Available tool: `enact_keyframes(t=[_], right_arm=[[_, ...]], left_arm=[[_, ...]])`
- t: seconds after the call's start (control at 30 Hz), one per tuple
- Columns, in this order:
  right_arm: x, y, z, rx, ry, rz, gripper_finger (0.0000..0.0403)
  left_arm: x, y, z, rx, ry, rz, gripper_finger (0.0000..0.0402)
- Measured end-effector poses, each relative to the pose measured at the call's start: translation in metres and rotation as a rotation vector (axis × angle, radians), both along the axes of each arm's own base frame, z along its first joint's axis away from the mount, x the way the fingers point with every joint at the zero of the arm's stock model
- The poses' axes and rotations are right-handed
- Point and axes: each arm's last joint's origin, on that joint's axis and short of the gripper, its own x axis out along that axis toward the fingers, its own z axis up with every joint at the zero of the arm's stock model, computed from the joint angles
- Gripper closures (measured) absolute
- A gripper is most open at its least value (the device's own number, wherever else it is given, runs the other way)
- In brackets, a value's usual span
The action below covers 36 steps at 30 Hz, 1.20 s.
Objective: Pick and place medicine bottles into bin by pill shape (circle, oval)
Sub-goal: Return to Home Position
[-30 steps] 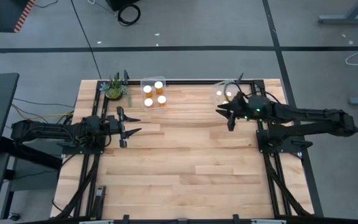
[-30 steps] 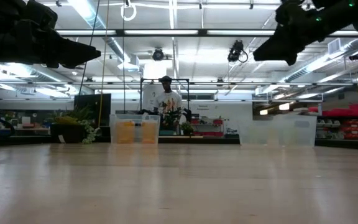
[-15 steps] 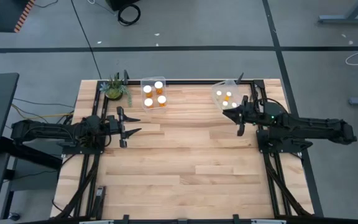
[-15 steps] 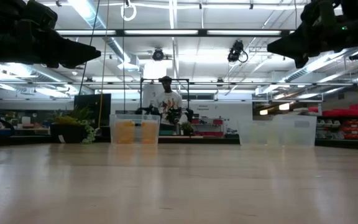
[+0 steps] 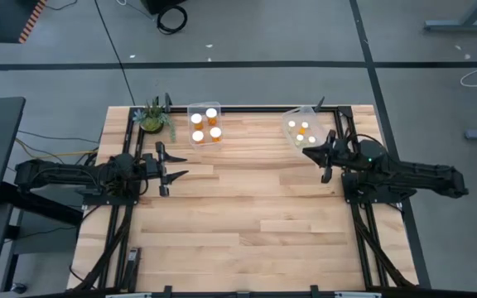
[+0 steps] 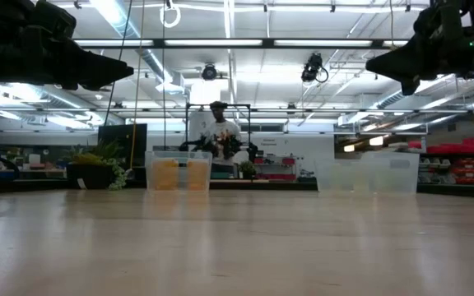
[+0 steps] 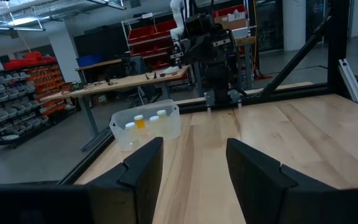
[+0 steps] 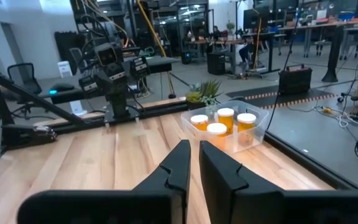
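Several orange medicine bottles with white caps stand in two clear bins at the table's far side. The left bin [image 5: 204,124] holds several bottles [image 8: 219,123]. The right bin [image 5: 302,130] holds several more [image 7: 143,122]. My left gripper [image 5: 175,165] is open and empty, above the table's left side. My right gripper [image 5: 315,154] is shut and empty, raised just near-right of the right bin. In the low view both bins [image 6: 178,171] [image 6: 369,174] rest on the tabletop, and both grippers hang high above it.
A small potted plant [image 5: 152,116] stands at the far left corner beside the left bin. A black frame rail [image 5: 263,108] runs along the table's far edge. The wooden tabletop [image 5: 247,207] lies bare in the middle and near part. A person [image 6: 218,131] stands in the room behind.
My right gripper has drawn back from above the right bin toward the table's right edge and slightly toward the near edge, empty. The bottles and bins have stayed in place.
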Motion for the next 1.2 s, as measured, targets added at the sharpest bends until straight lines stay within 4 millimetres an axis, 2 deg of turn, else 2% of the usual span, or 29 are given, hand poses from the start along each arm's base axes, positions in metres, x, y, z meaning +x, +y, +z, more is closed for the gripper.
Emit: enact_keyframes(t=[0.2, 0.43, 0.6, 0.83, 1.03, 1.2], right_arm=[[-0.002, 0.000, -0.012, 0.014, 0.000, -0.005, 0.0362], [-0.002, 0.000, -0.019, 0.014, 0.015, -0.008, 0.0362], [-0.001, 0.000, -0.025, 0.019, 0.025, -0.008, 0.0362], [0.000, 0.000, -0.033, 0.029, 0.036, -0.009, 0.0362], [-0.001, -0.001, -0.033, 0.019, 0.038, -0.040, 0.0362], [-0.001, -0.001, -0.033, 0.024, 0.037, -0.043, 0.0365]], left_arm=[[0.000, 0.000, 0.000, -0.008, -0.002, -0.001, 0.0219], [0.000, 0.000, 0.006, -0.247, -0.062, -0.018, 0.0212], [0.001, 0.000, 0.005, -0.155, -0.041, -0.010, 0.0216], [0.001, 0.001, 0.004, -0.172, -0.030, 0.009, 0.0215], [-0.002, 0.011, 0.001, -0.189, -0.025, 0.276, 0.0212], [-0.001, 0.010, -0.004, -0.238, 0.024, 0.219, 0.0212]])
